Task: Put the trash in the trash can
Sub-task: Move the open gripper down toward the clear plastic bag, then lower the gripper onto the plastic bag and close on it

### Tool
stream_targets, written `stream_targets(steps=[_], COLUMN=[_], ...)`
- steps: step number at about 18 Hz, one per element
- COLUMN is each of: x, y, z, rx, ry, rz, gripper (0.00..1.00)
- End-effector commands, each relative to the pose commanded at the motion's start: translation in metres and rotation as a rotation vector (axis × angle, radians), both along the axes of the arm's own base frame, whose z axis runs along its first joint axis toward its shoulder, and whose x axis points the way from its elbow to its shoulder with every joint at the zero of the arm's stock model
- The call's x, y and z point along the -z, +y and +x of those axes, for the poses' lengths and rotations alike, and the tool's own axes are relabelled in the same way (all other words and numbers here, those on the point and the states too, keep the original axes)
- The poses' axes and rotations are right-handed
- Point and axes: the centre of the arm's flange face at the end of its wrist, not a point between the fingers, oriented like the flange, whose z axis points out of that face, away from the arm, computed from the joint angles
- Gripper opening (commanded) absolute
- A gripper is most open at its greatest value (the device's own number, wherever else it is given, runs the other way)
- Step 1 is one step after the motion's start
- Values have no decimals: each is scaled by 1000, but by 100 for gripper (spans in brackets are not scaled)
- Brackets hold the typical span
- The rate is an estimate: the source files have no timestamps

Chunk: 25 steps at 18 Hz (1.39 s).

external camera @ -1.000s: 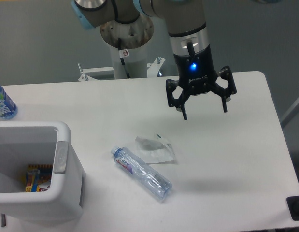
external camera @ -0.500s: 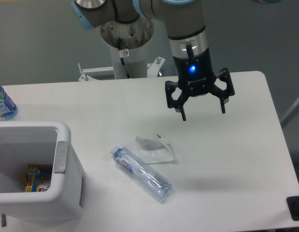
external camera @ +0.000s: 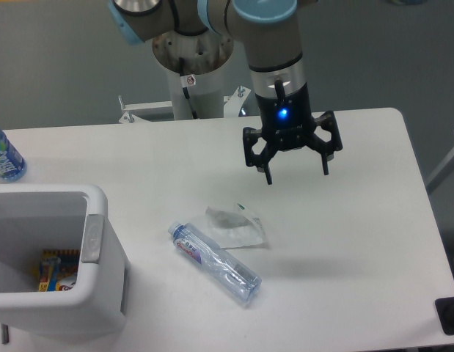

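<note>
Plastic wrapper (external camera: 236,226) and bottle (external camera: 214,262) are seen lying on the table (external camera: 373,220), outside the bin (external camera: 58,293), while the gripper (external camera: 296,167) is held above them, fingers wide and empty.

A robotics lab: pedestal-mounted arm (external camera: 212,29) over bare white table (external camera: 373,235), grey wall.

A: What lies on the white surface (external camera: 359,242)?

B: A crumpled translucent whitish plastic wrapper (external camera: 236,226), and just in front of it a clear slim plastic bottle with a blue cap (external camera: 213,262), lying on its side.

A: And the black two-finger end effector (external camera: 295,174)?

B: It hangs above the surface with fingers spread wide, holding nothing, a blue light glowing on its body.

A: The bin?

B: The white rectangular plastic trash can (external camera: 102,293) stands at the left, colourful packaging inside. A blue-labelled bottle (external camera: 4,156) stands behind it.
</note>
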Motion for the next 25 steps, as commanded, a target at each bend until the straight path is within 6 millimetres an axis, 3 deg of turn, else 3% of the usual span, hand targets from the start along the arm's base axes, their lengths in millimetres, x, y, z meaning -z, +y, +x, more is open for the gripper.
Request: stream_targets(steps=[4,7,11,15,16,21,25], x=[14,37,50,88,102,144,188], y=[-1,-4,1,1,8,20,27], z=[0,6,14,28,35,37,59], rx=[-14,-29,92,425,594,752,794], ry=[-17,-57,-56,-38,-37,-97,-176], rz=[-24,-40,-89,-235,-267,-263,-295], gripper=[100,100,100,100,100,100,100])
